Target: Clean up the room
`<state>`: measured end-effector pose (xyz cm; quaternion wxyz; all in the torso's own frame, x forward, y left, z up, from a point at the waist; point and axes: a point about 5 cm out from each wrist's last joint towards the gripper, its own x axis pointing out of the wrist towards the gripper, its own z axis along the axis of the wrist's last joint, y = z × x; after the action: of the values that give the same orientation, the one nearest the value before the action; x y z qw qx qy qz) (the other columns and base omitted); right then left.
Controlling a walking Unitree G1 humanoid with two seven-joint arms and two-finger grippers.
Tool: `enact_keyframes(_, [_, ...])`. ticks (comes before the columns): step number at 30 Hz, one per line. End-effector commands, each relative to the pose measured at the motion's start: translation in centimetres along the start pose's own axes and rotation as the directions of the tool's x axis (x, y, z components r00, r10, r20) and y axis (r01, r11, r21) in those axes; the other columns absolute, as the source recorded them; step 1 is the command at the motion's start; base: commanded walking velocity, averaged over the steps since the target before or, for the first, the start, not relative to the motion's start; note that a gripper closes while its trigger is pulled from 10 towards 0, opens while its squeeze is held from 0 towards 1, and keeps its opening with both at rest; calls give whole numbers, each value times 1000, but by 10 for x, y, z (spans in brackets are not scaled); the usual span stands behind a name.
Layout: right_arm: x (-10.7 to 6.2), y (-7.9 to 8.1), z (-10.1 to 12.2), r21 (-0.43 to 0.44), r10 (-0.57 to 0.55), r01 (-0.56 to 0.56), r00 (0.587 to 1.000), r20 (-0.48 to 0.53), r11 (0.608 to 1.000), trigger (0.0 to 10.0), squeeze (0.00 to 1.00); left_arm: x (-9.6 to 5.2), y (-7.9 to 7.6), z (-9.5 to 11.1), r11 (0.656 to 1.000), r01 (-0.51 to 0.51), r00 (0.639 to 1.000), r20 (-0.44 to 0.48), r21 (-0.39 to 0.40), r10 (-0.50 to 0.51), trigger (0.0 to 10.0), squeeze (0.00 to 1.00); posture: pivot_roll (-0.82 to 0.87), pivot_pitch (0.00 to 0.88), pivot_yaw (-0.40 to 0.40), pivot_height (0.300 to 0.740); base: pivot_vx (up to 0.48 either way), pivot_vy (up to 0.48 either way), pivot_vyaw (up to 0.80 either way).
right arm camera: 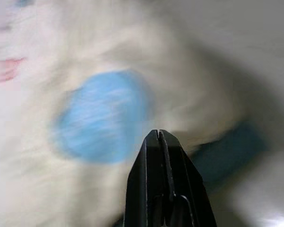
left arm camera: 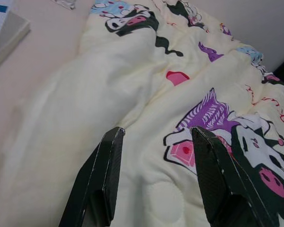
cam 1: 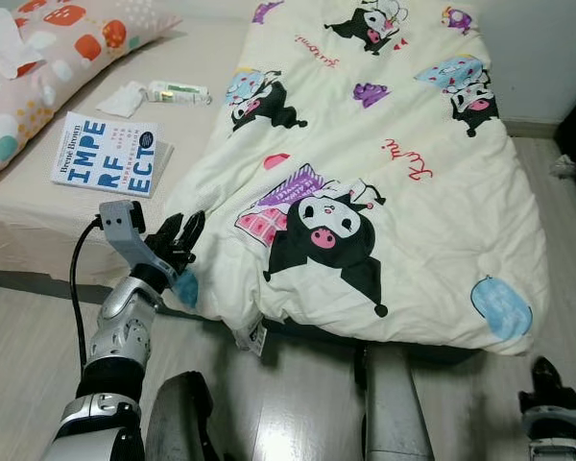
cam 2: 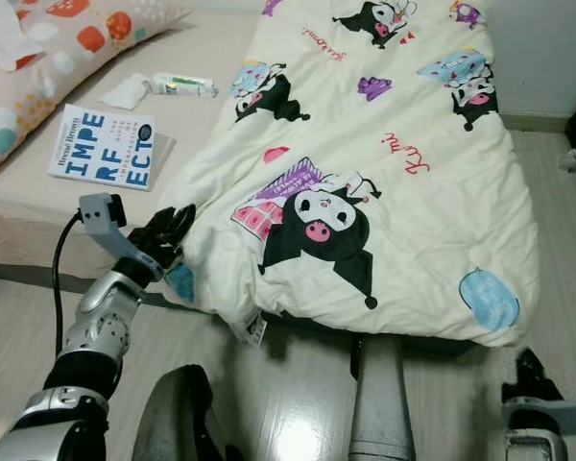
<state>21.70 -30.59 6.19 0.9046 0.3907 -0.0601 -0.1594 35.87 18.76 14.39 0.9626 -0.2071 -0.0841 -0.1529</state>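
A cream quilt [cam 1: 384, 173] printed with black cartoon figures lies spread over the bed, its near edge hanging off the mattress. My left gripper [cam 1: 184, 233] is open at the quilt's near left corner, fingers [left arm camera: 104, 175] spread just above the fabric with nothing between them. My right gripper [right arm camera: 159, 137] is shut and empty, low at the bed's near right corner [cam 1: 547, 376], pointing at a blue patch [right arm camera: 102, 116] on the quilt in a blurred view.
On the bare sheet to the left lie a book [cam 1: 108, 154], a crumpled tissue [cam 1: 123, 99] and a small tube [cam 1: 178, 92]. A patterned pillow [cam 1: 48, 58] sits at the far left. Wood floor [cam 1: 19, 365] runs along the bed's near side.
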Motion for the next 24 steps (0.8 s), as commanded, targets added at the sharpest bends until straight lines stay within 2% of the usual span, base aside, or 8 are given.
enact_keyframes(1, [-4,5,-10,29,48,-47,998,-47,998,10000,24,-6,4,-9,1000,-21,999,-30,0,21,10000,0,-180,282,105,497,0,0,0])
enact_keyframes(4, [-3,11,-14,37,80,-78,995,-65,996,10000,24,-7,4,-9,1000,-20,999,-31,0,20,10000,0,-174,288,104,497,0,0,0])
enact_keyframes(5, [-6,29,-36,107,190,-176,972,-141,979,10000,1000,-9,4,-10,1000,-19,999,-36,3,19,10000,0,-164,292,105,497,0,0,0])
enact_keyframes(6, [-6,29,-36,107,190,-176,972,-141,979,10000,1000,-9,4,-10,1000,-19,999,-36,3,19,10000,0,-164,292,105,497,0,0,0])
enact_keyframes(8, [-10,42,-55,165,262,-230,944,-201,959,10000,1000,-10,4,-10,1000,-18,999,-39,7,18,10000,0,-155,293,103,497,0,0,0])
enact_keyframes(13, [-16,45,-67,215,276,-230,937,-213,949,10000,1000,-11,7,-8,1000,-22,999,-36,15,23,10000,0,-145,295,105,497,0,0,0])
enact_keyframes(17, [-18,44,-66,239,274,-224,940,-204,945,10000,1000,-12,8,-7,1000,-26,999,-36,18,26,10000,0,-141,298,104,497,0,0,0])
enact_keyframes(24, [-23,30,-59,271,211,-163,965,-158,949,10000,1000,-14,9,-8,1000,-25,999,-43,18,26,10000,0,-141,304,108,497,0,0,0])
